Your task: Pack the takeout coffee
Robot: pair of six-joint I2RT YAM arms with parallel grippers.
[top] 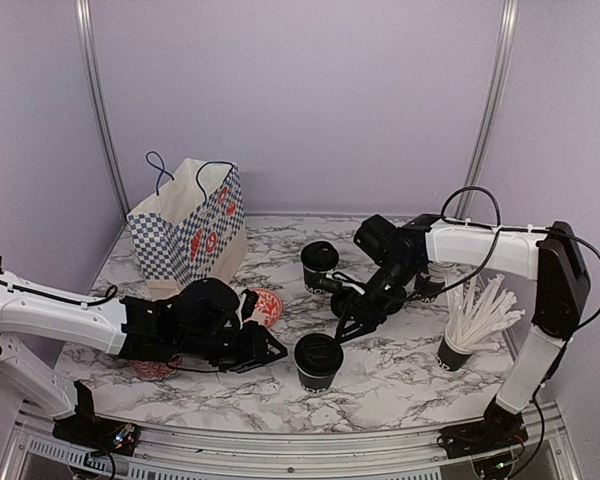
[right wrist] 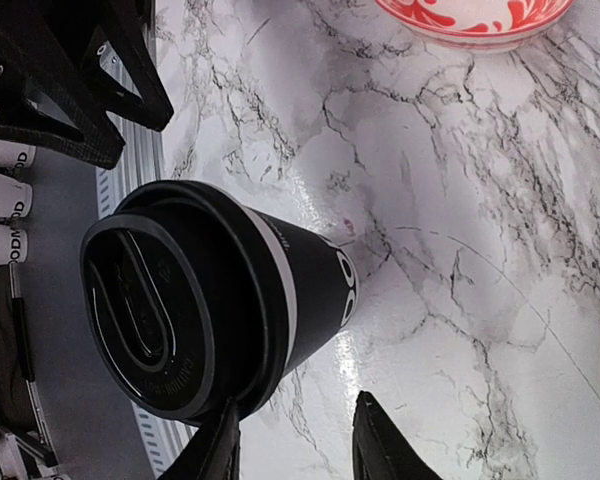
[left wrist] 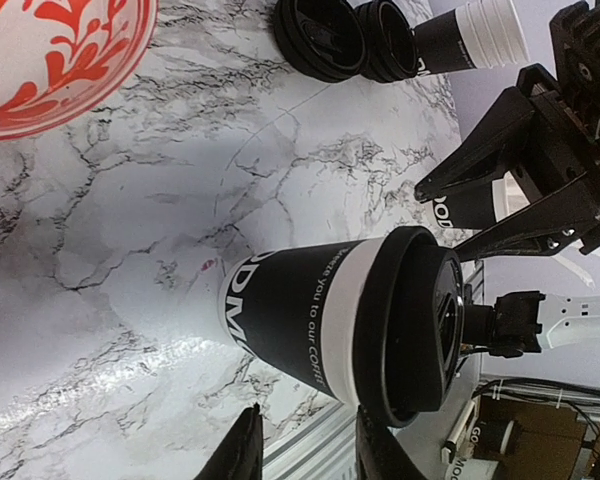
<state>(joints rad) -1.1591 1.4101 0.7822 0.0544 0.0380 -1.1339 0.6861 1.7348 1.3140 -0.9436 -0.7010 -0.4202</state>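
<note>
Left gripper (left wrist: 308,415) open and empty, just short of lidded black coffee cup (left wrist: 330,320), upright on marble surface (left wrist: 130,200). Right gripper (right wrist: 298,402) likewise open beside it. Cup lettering partly legible: "ODM", "you to our COFFE". Second lidded cup (top: 320,265) stands farther back.

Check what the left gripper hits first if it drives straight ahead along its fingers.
The lidded coffee cup. In the left wrist view it stands upright squarely ahead of the open left gripper, in line with the gap between its fingers. Nothing shows in between. The exact gap is hard to judge.
</note>
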